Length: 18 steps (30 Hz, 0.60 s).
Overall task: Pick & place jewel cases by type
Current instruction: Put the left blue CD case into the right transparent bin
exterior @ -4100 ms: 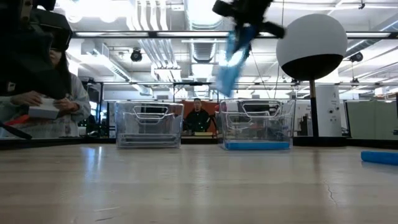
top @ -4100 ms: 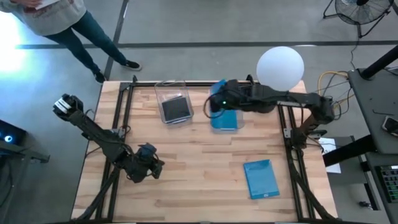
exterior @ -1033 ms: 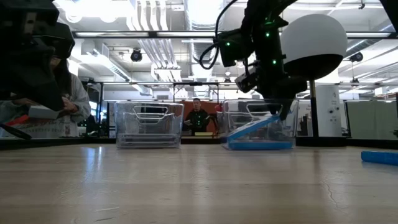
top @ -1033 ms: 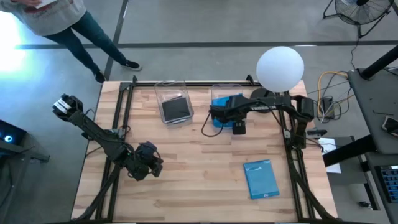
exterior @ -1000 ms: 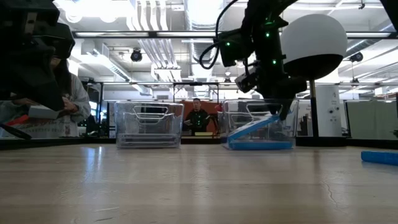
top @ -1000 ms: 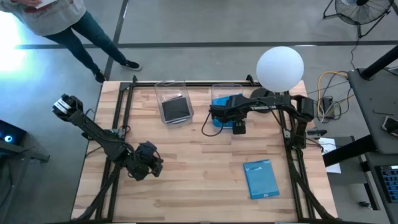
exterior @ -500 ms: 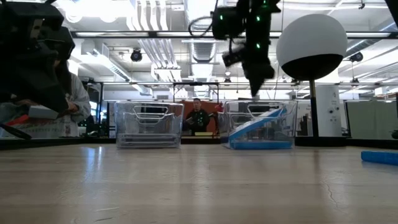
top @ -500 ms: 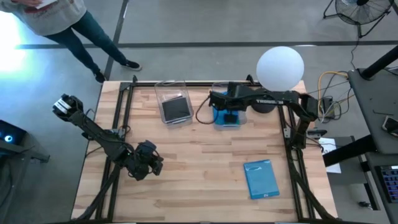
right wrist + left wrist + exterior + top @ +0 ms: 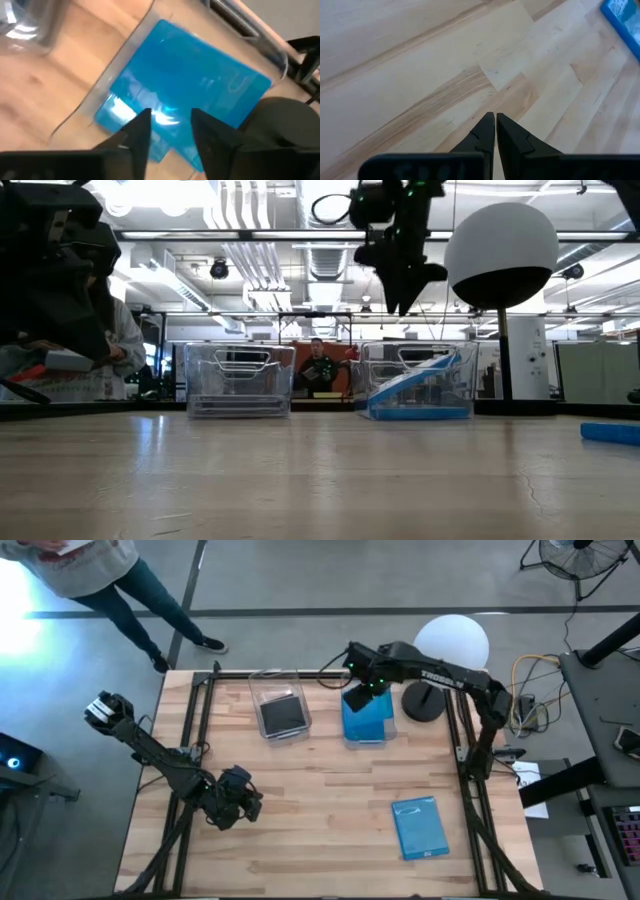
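Hovering over the right bin [image 9: 366, 690], the right gripper [image 9: 169, 131] has jaws spread and empty; a blue case [image 9: 367, 718] leans tilted inside. Next comes the blue case [image 9: 418, 826] lying on the desk [image 9: 300, 830]. Left gripper [image 9: 495, 131] waits, jaws pressed together.

Person [image 9: 95, 570] at the table's far left corner: cut off by the high view's top edge, only legs and a grey garment showing. Loose blue jewel case [image 9: 610, 433]: cut by the low view's right edge, seen edge-on only. The same blue case [image 9: 623, 20] is clipped at the left wrist view's corner. Number of blue cases stacked in the right bin [image 9: 352, 739]: cannot tell. Contents of the left bin [image 9: 239, 380] in the low view: too indistinct through the clear wall.
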{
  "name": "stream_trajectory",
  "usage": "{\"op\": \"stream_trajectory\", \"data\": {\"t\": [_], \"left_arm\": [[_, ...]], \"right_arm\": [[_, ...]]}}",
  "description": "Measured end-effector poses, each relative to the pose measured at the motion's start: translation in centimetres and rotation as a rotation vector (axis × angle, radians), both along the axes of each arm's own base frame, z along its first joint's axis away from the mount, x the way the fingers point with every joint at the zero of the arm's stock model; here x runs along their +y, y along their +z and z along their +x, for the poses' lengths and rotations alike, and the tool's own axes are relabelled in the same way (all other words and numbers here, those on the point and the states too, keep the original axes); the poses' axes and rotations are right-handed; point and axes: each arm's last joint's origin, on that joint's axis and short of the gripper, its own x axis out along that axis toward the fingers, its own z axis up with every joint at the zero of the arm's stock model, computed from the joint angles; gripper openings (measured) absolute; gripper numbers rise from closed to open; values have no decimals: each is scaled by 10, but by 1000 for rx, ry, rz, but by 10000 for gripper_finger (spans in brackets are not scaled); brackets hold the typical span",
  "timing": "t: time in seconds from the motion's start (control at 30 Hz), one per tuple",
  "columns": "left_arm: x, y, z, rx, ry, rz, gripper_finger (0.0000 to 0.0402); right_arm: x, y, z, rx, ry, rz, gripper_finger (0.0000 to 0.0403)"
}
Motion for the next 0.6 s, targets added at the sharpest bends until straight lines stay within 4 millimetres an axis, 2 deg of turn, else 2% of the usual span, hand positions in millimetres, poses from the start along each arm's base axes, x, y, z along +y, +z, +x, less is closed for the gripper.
{"op": "stream_trajectory", "data": {"t": [0.1,0.2,0.3,0.4,0.6], "left_arm": [[0,0,0,0,-1,0,0],[0,0,0,2,-2,-3,0],[0,0,0,9,-9,-12,0],[-1,0,0,10,-10,-15,0],[0,0,0,9,-9,-14,0]], "right_arm": [[-20,-16,7,50,-52,-15,171],[-38,-38,19,111,-132,-22,181],[-51,-56,36,172,-203,-91,173],[-64,-61,52,168,-240,-106,158],[-95,-78,57,190,-411,-61,121]]}}
